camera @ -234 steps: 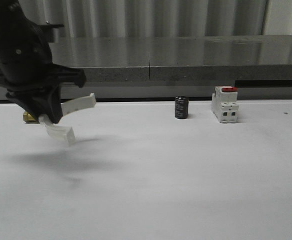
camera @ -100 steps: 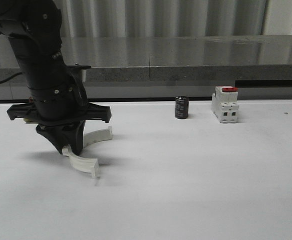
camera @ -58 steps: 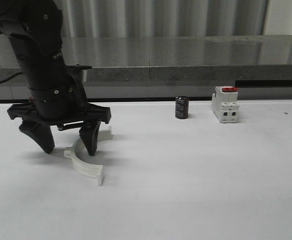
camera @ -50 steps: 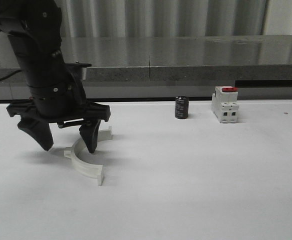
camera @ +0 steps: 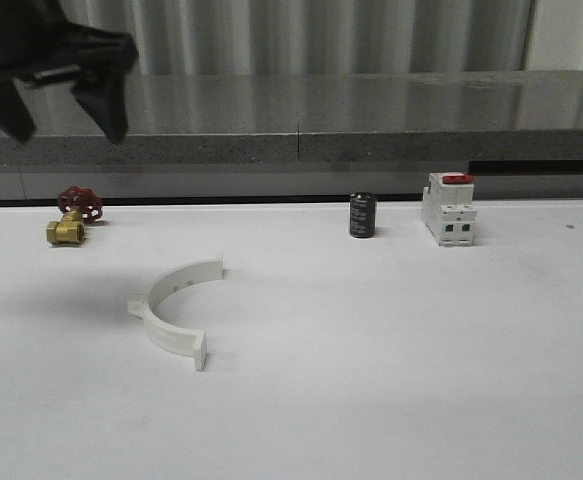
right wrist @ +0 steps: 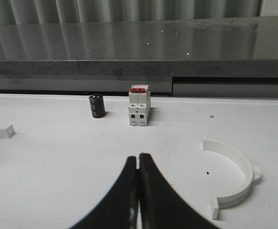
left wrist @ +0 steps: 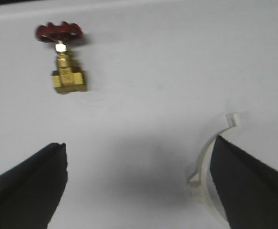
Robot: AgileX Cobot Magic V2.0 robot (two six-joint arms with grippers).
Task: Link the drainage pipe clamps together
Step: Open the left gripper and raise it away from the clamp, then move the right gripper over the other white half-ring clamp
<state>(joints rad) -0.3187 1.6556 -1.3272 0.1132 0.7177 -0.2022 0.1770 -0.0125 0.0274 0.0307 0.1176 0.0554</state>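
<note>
Both pincers (camera: 59, 100) (right wrist: 138, 164) hover — left spread, right seemingly closed.

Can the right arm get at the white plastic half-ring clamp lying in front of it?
Probably yes. The white plastic half-ring clamp lies flat on bare white table beside the right tool, with nothing between them. That tool is shut and would need to open first.

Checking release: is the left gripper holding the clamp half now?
No. The left gripper is open, raised above the clamp half, which lies free on the table.
</note>
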